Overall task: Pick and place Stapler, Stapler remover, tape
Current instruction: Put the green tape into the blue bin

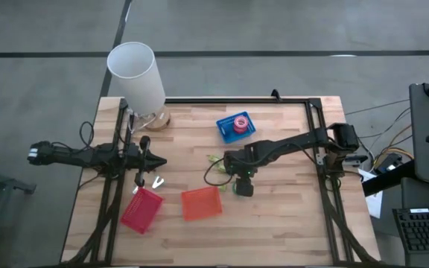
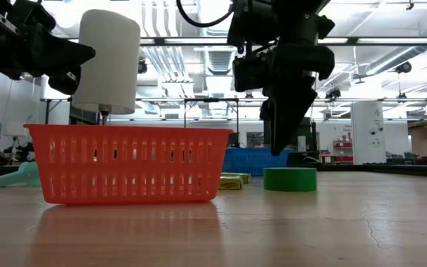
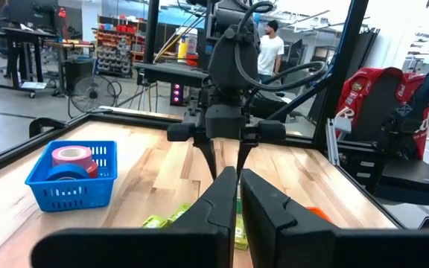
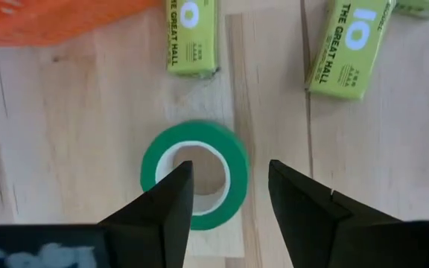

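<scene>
right pincer hangs directly above the green tape roll, fingers parted less than the roll's width, holding nothing. roll lies flat on the desk, just beside the orange basket and near two yellow-green packets. pink tape roll sits in the blue basket farther back. left pincer waits above the desk's left side near the red basket, fingers nearly together, empty.

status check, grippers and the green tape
Right gripper open, above green tape on the table. Left gripper shut, idle at left. Nothing in the way.
</scene>
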You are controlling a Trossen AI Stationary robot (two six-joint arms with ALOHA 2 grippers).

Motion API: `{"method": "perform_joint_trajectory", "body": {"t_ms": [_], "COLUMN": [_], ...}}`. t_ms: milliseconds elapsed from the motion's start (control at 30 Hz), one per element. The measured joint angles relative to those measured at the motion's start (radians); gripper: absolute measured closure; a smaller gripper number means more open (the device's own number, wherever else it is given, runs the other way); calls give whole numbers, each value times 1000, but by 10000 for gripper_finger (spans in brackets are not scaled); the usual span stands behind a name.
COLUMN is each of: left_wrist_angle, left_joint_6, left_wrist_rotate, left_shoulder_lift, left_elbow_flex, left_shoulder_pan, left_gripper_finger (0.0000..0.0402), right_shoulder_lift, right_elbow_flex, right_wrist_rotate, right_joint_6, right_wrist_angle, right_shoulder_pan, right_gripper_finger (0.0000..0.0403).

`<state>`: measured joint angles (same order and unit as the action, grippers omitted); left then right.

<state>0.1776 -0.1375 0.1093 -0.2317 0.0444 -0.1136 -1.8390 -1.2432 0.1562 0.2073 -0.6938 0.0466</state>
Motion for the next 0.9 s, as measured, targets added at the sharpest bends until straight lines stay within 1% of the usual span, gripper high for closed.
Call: {"method": "perform_joint_trajectory", "body": {"t_ms": [233,367,500,700,900], "left_wrist_angle": [0,1,2,1,0], "left_joint_6": [0,0,0,0,0], "left_wrist_rotate": [0,0,0,0,0], "left_shoulder_lift": [0,0,0,0,0], "left_elbow_flex": [0,0,0,0,0], "left_shoulder_pan": [0,0,0,0,0], "left_gripper_finger": [378,378,378,378,378], "right_shoulder_lift": [-30,-39,-53,-105,-94], "right_elbow_flex": [17,19,20,17,20], "right_wrist_rotate": [1,-39,-55,-28,-30], "right_joint_6": [-22,-5,-5,-3,-8], "right_wrist_angle": [-2,-3,5,6,-7], "right_shoulder_pan": [26,23,20,19,15], "right_gripper_finger": [242,254,273,300,334]}}
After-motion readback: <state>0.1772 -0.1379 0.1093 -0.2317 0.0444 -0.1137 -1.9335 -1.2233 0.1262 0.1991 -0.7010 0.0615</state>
